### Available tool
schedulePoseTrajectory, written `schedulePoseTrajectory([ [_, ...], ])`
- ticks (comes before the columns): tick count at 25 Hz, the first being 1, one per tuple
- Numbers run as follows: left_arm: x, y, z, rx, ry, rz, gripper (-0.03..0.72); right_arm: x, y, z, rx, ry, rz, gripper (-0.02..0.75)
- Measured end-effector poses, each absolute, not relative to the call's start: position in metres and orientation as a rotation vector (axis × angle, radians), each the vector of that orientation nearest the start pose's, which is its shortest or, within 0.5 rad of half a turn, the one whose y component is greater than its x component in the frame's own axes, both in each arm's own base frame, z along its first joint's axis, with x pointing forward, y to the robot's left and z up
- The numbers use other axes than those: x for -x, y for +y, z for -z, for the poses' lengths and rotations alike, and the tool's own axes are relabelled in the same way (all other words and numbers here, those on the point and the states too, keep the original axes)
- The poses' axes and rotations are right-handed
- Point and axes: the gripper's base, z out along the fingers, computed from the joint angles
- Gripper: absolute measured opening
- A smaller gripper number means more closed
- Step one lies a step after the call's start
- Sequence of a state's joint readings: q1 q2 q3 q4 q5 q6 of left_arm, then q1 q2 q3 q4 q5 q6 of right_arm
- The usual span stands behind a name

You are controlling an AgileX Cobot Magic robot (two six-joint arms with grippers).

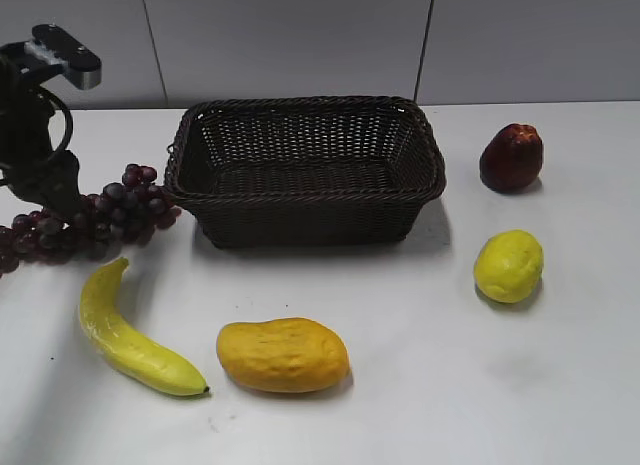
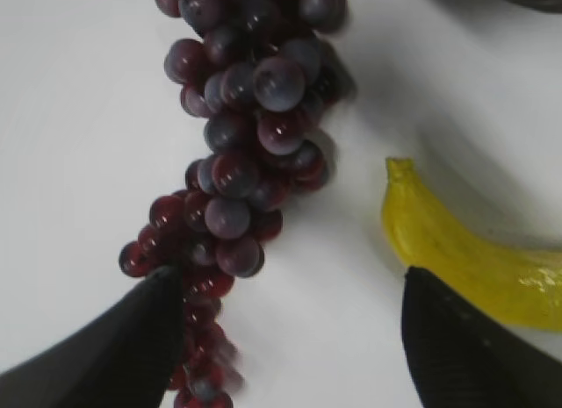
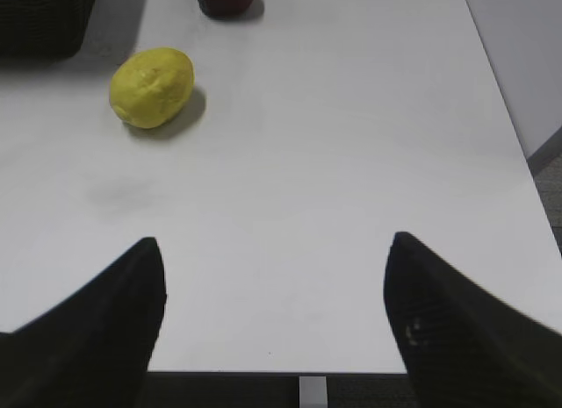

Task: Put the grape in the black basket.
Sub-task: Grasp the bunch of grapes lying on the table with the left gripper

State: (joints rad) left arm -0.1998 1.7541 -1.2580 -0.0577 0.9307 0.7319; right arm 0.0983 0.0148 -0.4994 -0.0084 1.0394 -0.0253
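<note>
The grape [image 1: 110, 213] is a long dark purple-red bunch lying on the white table left of the black basket [image 1: 305, 190], its upper end close to the basket's left wall. It also fills the left wrist view [image 2: 241, 153]. My left gripper [image 2: 290, 294] is open low over the bunch's thin end, its left finger above the grapes, its right finger near the banana [image 2: 474, 250]. In the exterior view the left gripper [image 1: 55, 200] hides the bunch's middle. My right gripper [image 3: 272, 285] is open and empty over bare table near the front edge.
A yellow banana [image 1: 125, 335] and an orange mango [image 1: 283, 355] lie in front. A yellow lemon [image 1: 508, 266], also in the right wrist view [image 3: 151, 86], and a dark red fruit [image 1: 511, 157] sit to the basket's right. The basket is empty.
</note>
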Motion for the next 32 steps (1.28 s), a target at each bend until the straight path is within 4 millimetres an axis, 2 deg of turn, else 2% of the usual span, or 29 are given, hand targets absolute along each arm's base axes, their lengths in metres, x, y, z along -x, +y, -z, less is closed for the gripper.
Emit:
schedulePoseTrajectory([
  [4, -0.356, -0.076, -0.211, -1.263, 2.581, -0.037, 0.591, 0.002, -0.001, -0.279, 0.125, 2.035, -0.036, 0.588],
  [13, -0.374, -0.08, -0.176, -1.245, 2.565, -0.047, 0.59, 0.002, -0.001, -0.279, 0.126, 2.035, -0.036, 0.588],
  [24, -0.384, -0.081, -0.137, -1.258, 2.603, -0.038, 0.58, 0.002, -0.001, -0.279, 0.126, 2.035, -0.036, 0.588],
  [26, -0.384, -0.081, -0.135, -1.256, 2.6, -0.039, 0.557, 0.002, -0.001, -0.279, 0.126, 2.035, -0.036, 0.588],
  [28, -0.385, -0.081, -0.135, -1.254, 2.596, -0.041, 0.495, 0.002, -0.001, -0.279, 0.126, 2.035, -0.036, 0.588],
  [32, -0.385, -0.081, -0.135, -1.254, 2.597, -0.041, 0.288, 0.002, -0.001, -0.279, 0.125, 2.035, -0.036, 0.588],
])
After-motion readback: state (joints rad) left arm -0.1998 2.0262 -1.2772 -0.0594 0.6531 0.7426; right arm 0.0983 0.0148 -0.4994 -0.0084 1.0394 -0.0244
